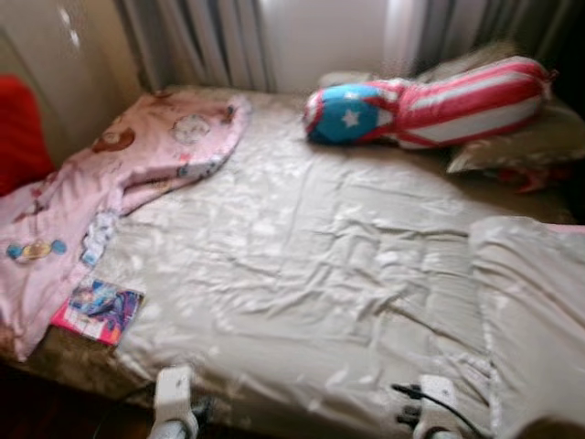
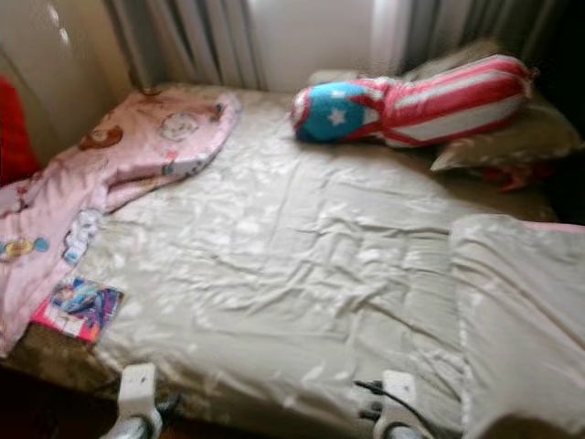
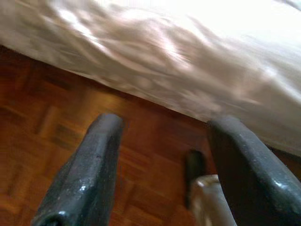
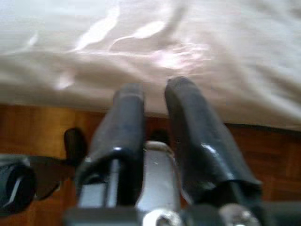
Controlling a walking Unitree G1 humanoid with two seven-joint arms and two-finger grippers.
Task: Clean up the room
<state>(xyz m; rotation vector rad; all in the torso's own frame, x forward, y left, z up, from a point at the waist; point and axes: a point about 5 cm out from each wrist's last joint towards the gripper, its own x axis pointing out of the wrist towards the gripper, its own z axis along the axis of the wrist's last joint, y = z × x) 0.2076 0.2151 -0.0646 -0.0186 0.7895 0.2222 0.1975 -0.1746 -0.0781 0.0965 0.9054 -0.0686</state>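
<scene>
One bed (image 1: pixel 302 274): one pink blanket (image 1: pixel 110 174) left, one bolster (image 1: pixel 430 101) far, perhaps one book (image 1: pixel 99 309). Left gripper (image 3: pixel 162 160) spread; right gripper (image 4: pixel 155 113) nearly closed, empty.

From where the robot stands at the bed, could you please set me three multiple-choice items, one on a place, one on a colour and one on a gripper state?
1. Where does the colourful booklet lie?
A. near the bed's left front corner
B. against the curtains
C. on the striped pillow

2. What colour is the star on the striped pillow's blue end?
A. yellow
B. white
C. black

3. How are the left gripper's fingers?
A. clamped on the sheet
B. holding the booklet
C. spread apart over the wooden floor

1 A: it lies below the pink blanket.
2 B: it shows pale on blue.
3 C: floor shows between them.
</scene>
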